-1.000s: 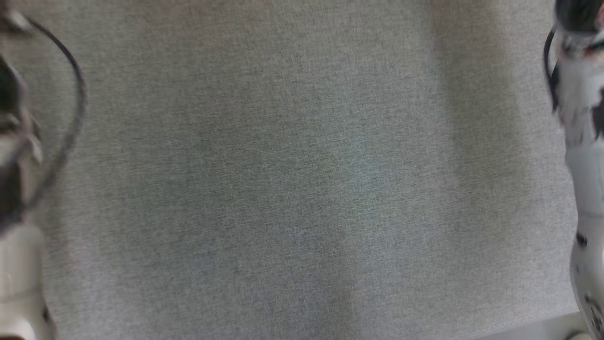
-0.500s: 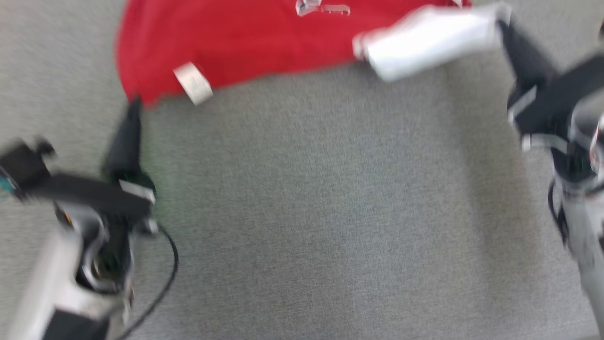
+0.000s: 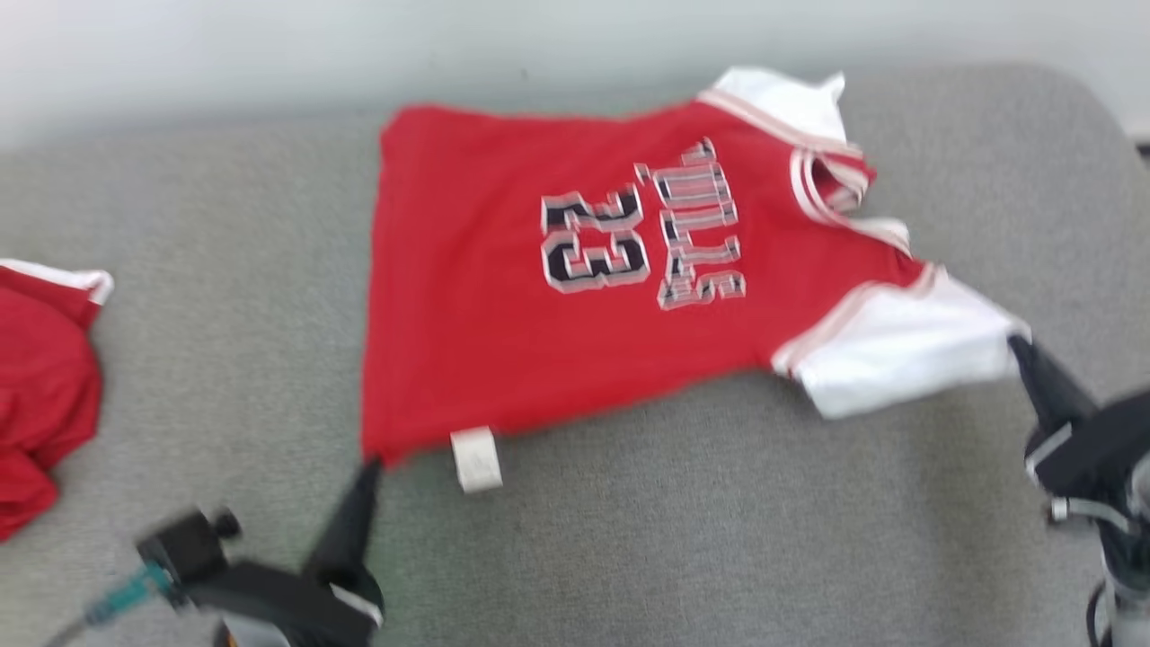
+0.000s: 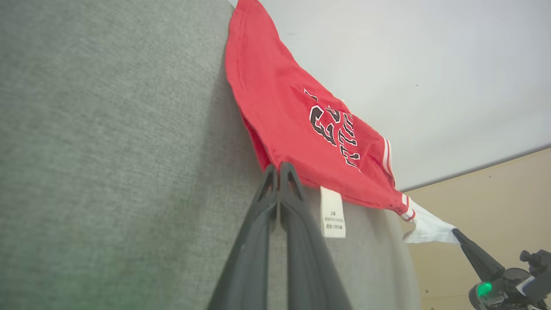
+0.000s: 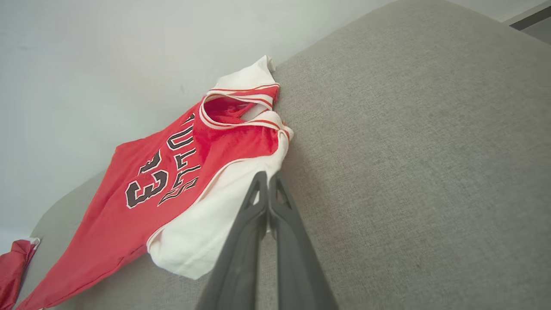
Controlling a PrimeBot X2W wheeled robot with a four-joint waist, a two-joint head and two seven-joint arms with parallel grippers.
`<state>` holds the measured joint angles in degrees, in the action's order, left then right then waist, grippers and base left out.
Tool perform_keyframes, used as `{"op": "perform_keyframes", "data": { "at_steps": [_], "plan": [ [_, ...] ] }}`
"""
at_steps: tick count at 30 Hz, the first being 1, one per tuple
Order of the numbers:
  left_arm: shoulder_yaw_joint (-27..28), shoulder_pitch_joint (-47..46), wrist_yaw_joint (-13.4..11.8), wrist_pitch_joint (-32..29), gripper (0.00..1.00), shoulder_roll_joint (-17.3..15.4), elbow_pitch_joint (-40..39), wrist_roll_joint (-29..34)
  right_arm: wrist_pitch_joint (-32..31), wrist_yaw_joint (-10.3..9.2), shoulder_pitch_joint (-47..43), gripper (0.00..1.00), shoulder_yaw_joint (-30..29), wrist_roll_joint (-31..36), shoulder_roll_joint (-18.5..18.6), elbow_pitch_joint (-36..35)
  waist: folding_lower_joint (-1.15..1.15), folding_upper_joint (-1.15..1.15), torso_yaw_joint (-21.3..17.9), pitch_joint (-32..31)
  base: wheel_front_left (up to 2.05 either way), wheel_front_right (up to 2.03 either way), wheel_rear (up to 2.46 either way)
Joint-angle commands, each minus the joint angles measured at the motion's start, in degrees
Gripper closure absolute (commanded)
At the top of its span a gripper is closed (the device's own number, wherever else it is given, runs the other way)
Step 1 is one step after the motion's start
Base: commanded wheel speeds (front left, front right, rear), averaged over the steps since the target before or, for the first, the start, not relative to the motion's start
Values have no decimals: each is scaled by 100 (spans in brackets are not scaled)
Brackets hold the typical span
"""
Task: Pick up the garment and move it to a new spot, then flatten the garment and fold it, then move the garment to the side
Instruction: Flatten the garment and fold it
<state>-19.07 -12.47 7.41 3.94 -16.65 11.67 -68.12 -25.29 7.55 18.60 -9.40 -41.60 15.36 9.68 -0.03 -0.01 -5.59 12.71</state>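
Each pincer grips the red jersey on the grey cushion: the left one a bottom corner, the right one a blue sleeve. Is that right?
Not quite: the sleeve is white, not blue. The right wrist view shows the right pincer shut on the white sleeve of the red jersey. The left pincer does grip a bottom corner.

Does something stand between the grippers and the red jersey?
Nothing visible does. The left gripper is shut on the red jersey at its hem corner, the right gripper on its white sleeve.
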Motion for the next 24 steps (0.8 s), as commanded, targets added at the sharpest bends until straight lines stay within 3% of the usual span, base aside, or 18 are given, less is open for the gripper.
{"op": "perform_keyframes", "data": {
  "at_steps": [1,15,24],
  "plan": [
    [-119,255,10,-5,100,-24,-23,4,-119,-14,-285,100,-182,107,-160,-106,3,1,173,-438,0,0,0],
    [-591,1284,10,14,100,-218,79,-75,-1539,-14,-1945,100,-1260,872,-870,-1209,3,1,218,-992,0,0,0],
    [-734,1525,-150,-71,100,-437,256,151,-2006,-14,-2456,100,-1385,1489,-1053,-1389,3,1,198,-1039,0,0,0]
  ]
}}
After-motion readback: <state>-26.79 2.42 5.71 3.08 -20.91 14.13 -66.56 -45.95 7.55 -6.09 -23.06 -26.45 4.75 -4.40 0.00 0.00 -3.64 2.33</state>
